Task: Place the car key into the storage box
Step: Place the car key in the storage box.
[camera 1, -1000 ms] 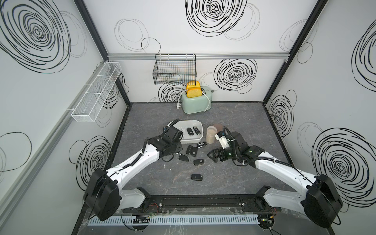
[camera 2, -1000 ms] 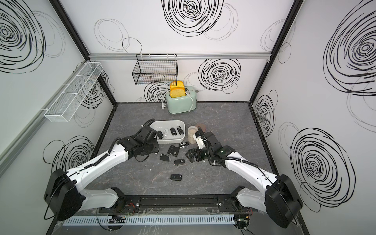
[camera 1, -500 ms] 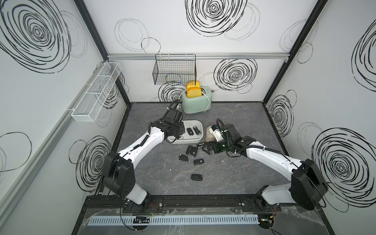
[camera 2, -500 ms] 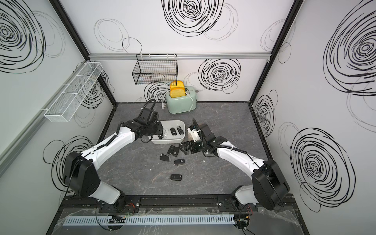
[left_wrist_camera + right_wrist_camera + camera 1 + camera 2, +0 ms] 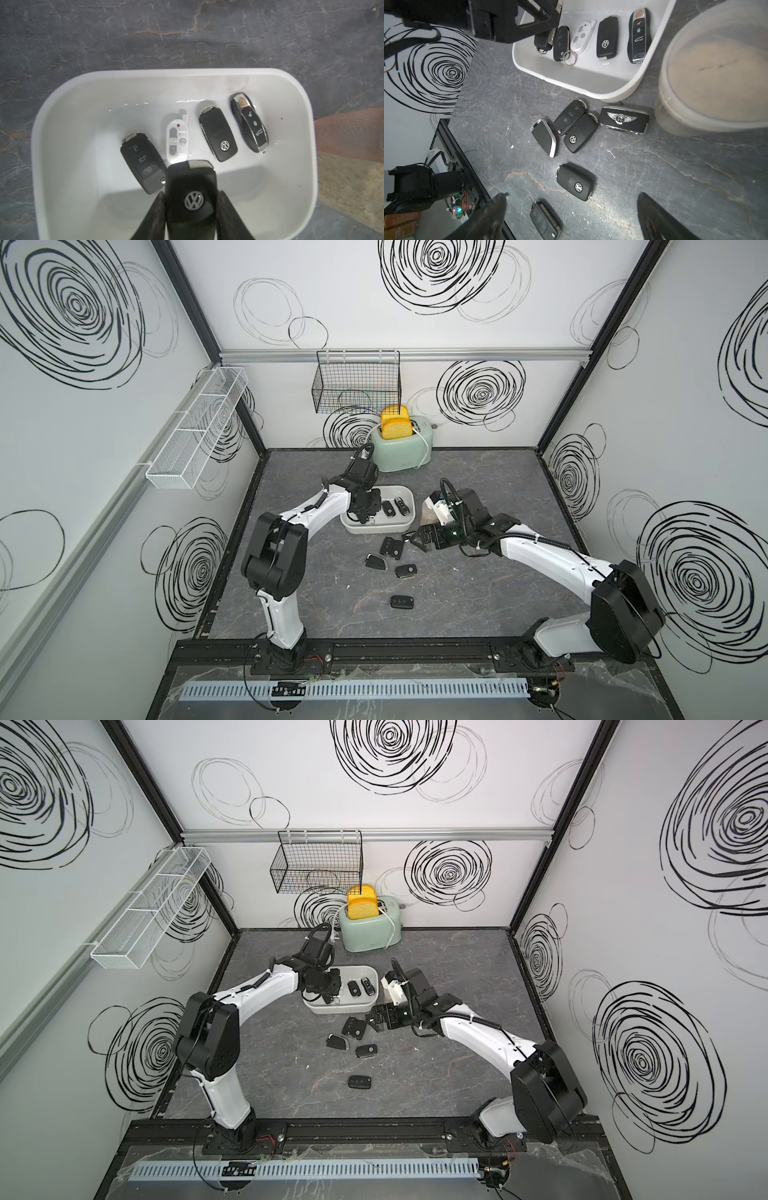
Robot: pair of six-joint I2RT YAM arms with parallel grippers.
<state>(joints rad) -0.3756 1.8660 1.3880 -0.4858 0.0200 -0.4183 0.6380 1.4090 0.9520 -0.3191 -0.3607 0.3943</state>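
- Storage box (image 5: pixel 187 72) sat mid-table, four fobs (image 5: pixel 218 135) lying inside.
- Right gripper (image 5: pixel 409 538) hung spread wide and empty over loose keys (image 5: pixel 575 133) on the box's near side.
- Left gripper (image 5: pixel 192 199) pinched the car key (image 5: pixel 191 182) over the box's left end.

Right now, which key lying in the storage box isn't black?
The small white remote on the floor of the storage box: white shell, grey buttons, a red dot. The three other keys lying there are black.

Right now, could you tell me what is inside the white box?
Inside the box: three black keys, one white key. The left gripper holds a fifth key, hiding some floor.
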